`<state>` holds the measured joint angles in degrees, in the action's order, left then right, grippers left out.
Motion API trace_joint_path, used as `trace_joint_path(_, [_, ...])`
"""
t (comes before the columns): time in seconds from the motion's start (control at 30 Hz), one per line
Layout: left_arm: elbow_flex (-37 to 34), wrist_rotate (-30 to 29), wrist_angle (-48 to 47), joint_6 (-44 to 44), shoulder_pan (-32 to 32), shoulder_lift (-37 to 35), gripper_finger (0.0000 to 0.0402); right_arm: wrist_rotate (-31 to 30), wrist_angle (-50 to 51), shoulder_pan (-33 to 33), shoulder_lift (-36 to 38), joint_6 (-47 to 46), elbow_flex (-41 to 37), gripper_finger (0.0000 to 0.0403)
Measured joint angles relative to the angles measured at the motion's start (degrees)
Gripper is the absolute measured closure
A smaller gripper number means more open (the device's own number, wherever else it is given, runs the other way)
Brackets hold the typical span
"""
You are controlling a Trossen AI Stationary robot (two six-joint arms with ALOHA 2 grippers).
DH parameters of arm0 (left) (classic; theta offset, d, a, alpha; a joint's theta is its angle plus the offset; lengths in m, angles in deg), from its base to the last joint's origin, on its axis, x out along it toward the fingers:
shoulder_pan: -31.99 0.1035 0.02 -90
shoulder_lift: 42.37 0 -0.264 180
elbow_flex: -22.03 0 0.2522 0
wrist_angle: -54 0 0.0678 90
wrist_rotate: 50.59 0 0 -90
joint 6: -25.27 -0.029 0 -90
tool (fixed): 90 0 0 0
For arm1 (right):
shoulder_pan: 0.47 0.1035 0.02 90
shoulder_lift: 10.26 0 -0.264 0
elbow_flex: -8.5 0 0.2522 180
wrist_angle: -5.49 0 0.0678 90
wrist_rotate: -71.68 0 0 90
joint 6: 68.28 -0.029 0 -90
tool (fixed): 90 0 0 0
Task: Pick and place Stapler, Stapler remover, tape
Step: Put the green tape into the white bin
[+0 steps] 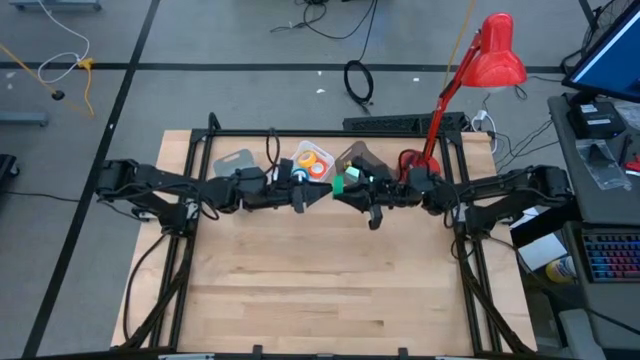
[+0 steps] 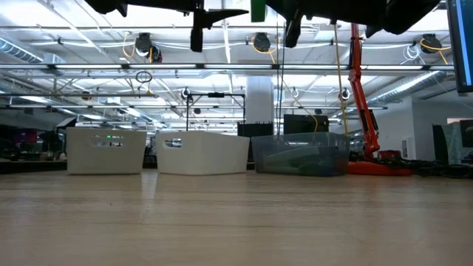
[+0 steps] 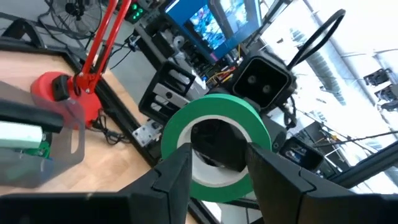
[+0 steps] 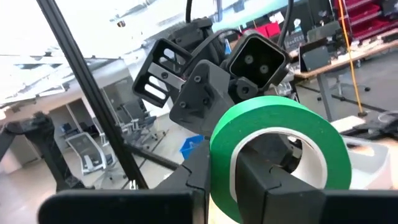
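- The right gripper (image 4: 221, 169) holds the green tape (image 4: 283, 124) by its wall, one finger through the hole and the other against the outer band.
- The left gripper (image 3: 217, 177) faces it nose to nose, with the same roll right in front of it. I cannot tell whether it grips the roll or only meets it.
- Both grippers hang high over the middle of the tabletop (image 1: 320, 290), just in front of the bins, with the roll between them.
- This looks like a hand-over in mid-air. To do it well, one gripper should have a firm pinch before the other lets go.
- The second grip is best placed on a free part of the ring, clear of the first gripper's fingers.
- The release should be slow, because a roll dropped from this height would likely bounce and roll away.
- The roll is a rigid ring with a smooth, glossy green band and a pale core, so a pinch across the wall should hold better than one across the round outside.
- The middle white bin (image 1: 300, 150) holds an orange roll (image 1: 320, 168) and other small rolls, so the green one probably goes there.
- A second white bin (image 2: 106, 151) is opaque and straight-walled, and the clear bin (image 2: 301, 155) is thin see-through plastic.
- The tabletop is pale, smooth wood.
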<state>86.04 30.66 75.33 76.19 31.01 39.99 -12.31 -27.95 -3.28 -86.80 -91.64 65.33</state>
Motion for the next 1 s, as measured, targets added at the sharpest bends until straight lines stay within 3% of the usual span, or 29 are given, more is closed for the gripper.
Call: trace_joint_path(1.0, [0.9, 4.7, -7.7, -1.5, 0.0, -2.7, 0.0243, 3.5, 1.1, -0.2, -0.3, -1.9, 0.5, 0.0370])
